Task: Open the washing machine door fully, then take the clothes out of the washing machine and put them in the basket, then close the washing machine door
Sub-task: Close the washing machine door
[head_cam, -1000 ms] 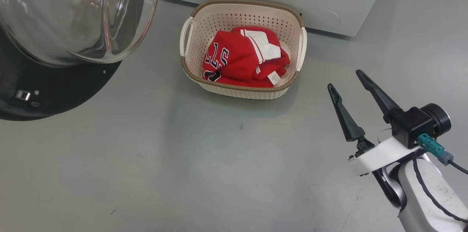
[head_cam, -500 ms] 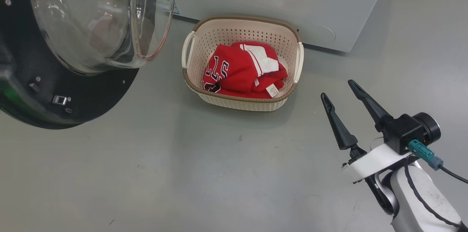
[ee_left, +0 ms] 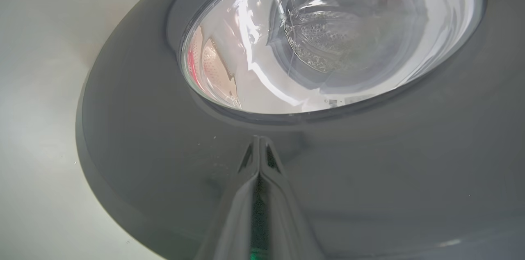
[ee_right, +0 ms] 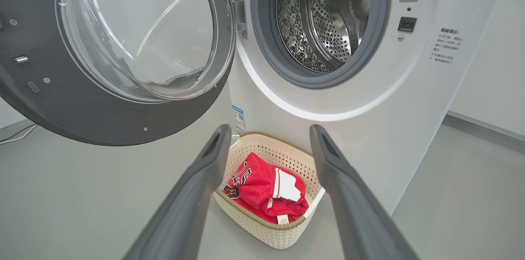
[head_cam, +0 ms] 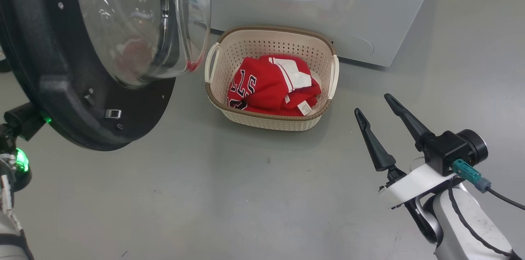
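Left of the cream perforated basket (head_cam: 270, 29), your left gripper (ee_left: 259, 145) has its fingers pressed together at the round black-rimmed glass door (head_cam: 61, 67), whose top is cut off. Red jerseys (head_cam: 266, 87) lie in the basket, just before the white washer (head_cam: 369, 14). Right of the basket, your right gripper (head_cam: 371, 103) gapes over open grey floor (head_cam: 246, 194).

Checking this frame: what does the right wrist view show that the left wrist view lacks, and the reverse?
Right wrist view adds: the steel drum seen directly, with no clothes visible in it; the basket holding the red clothes; and the open right gripper. Left wrist view adds: the shut left gripper, its tips at the dark outer rim of the door; contact is unclear. Both: the open door and its glass bowl.
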Available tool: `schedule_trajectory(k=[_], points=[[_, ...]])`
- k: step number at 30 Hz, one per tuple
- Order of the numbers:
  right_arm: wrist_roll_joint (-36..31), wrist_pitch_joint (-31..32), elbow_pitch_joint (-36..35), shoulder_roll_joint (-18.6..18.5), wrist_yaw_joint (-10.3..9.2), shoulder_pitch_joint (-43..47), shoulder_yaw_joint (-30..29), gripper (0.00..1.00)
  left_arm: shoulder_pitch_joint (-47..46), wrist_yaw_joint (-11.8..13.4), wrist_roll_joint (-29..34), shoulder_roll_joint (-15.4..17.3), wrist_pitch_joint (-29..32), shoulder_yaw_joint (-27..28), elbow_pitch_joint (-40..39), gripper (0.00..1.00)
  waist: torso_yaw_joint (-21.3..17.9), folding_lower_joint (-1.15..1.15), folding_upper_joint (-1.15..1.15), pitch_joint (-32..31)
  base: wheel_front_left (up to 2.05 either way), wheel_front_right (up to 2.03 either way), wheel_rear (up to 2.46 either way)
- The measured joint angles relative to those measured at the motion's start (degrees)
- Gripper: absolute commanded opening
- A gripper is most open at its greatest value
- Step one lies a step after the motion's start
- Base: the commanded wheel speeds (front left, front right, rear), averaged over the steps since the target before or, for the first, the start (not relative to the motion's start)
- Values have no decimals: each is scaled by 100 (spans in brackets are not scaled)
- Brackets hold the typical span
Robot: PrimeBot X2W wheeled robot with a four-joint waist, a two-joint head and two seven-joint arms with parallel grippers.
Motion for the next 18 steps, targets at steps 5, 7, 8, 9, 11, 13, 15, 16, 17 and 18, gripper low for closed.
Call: schedule_trajectory(k=[5,7,8,9,11,13,15,16,17,18], points=[[-1,0,19,10,0,8,2,100,105,-43,-26,-271,168,-177,-292,0,5,0,0,-15,0,0,0],[-1,0,21,15,0,11,4,100,159,-43,-55,-322,220,-208,-407,0,6,0,0,-20,0,0,0],[-1,0,23,20,0,12,7,100,188,-43,-56,-347,233,-220,-465,0,6,0,0,-23,0,0,0],[-1,-1,25,26,0,13,10,100,220,-43,-58,-374,245,-229,-522,0,6,0,0,-26,0,0,0],[-1,-1,30,37,0,14,11,100,286,-43,-62,-435,261,-234,-652,0,4,0,0,-33,0,0,0],[-1,-1,38,38,0,15,11,100,357,-43,-62,-489,261,-247,-771,0,1,0,0,-39,0,0,0],[-1,-1,46,40,0,16,11,100,433,-44,-60,-514,255,-275,-912,0,-4,0,0,-46,0,0,0],[-1,-1,51,41,0,16,11,100,472,-44,-60,-516,231,-275,-980,0,-7,0,0,-49,0,0,0],[-1,-1,55,44,0,16,11,100,511,-45,-58,-516,178,-271,-1046,0,-10,0,0,-52,0,0,0],[-1,-1,64,47,0,16,11,100,543,-45,-49,-516,119,-265,-1098,0,-12,0,0,-58,0,0,0]])
